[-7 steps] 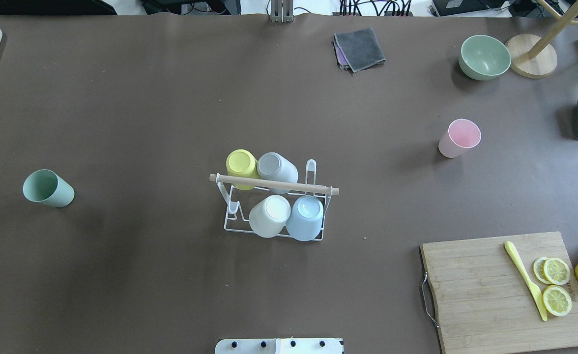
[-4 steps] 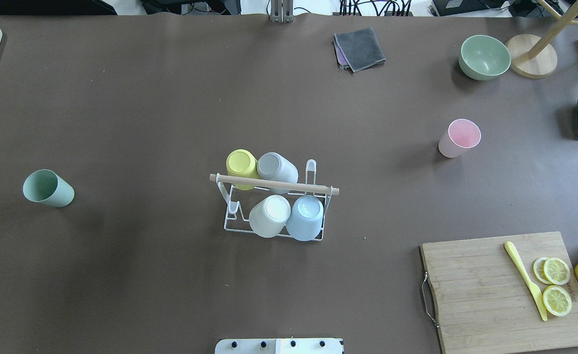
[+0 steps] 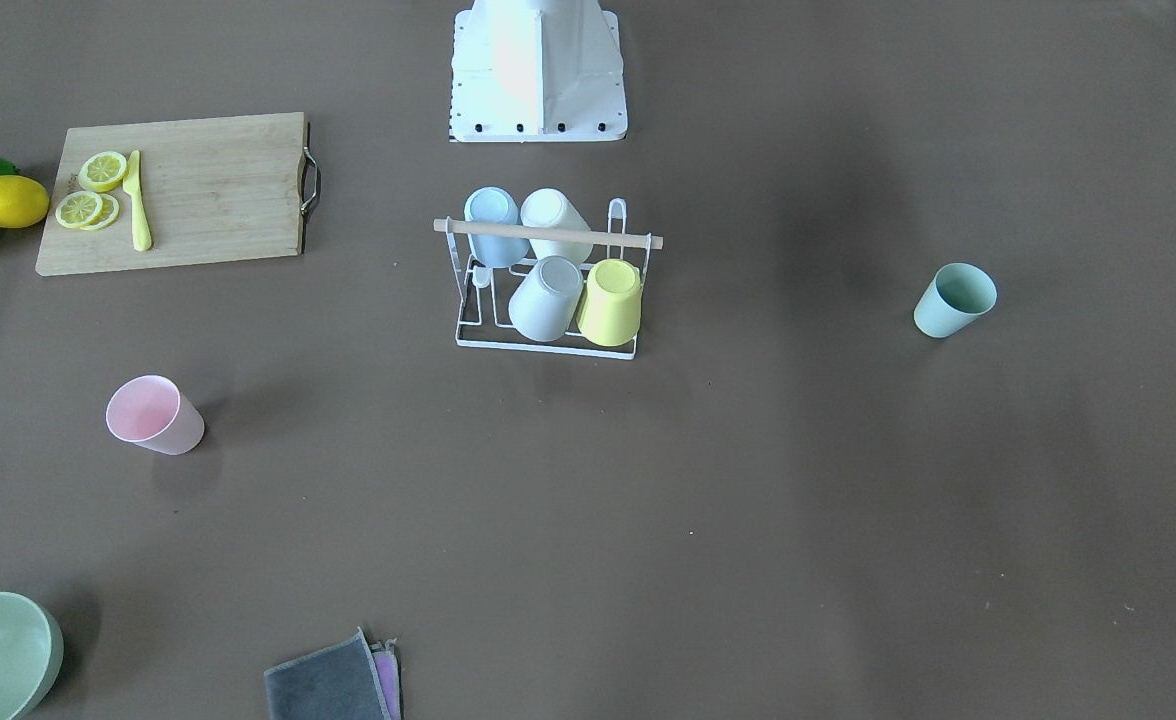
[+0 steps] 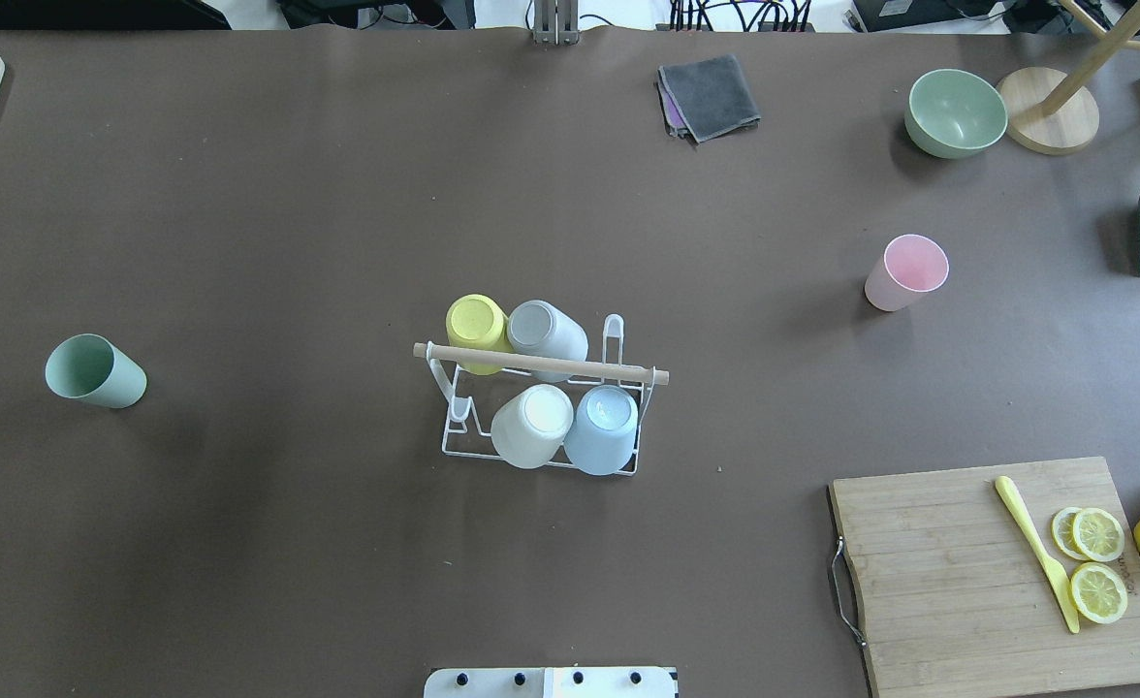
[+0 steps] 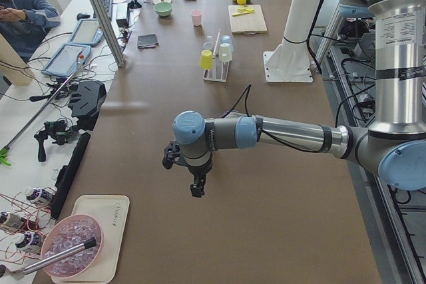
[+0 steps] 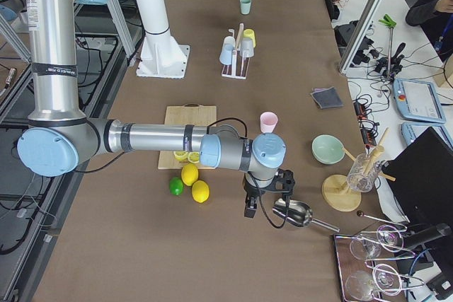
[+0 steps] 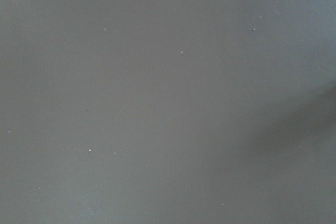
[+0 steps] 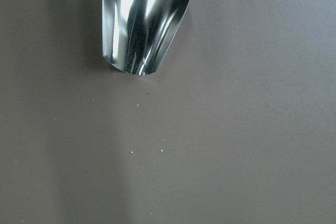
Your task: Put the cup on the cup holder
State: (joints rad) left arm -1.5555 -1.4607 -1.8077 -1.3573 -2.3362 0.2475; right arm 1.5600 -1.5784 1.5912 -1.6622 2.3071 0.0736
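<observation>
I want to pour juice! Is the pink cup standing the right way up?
Yes, upright. The pink cup stands on its base on the table, open mouth up, and both top views look into it.

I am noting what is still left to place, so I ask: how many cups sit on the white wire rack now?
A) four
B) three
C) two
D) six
A: the cup holder carries a yellow cup, a grey cup, a white cup and a blue cup, all bottom up, while the green cup and the pink cup stand apart from it.
</observation>
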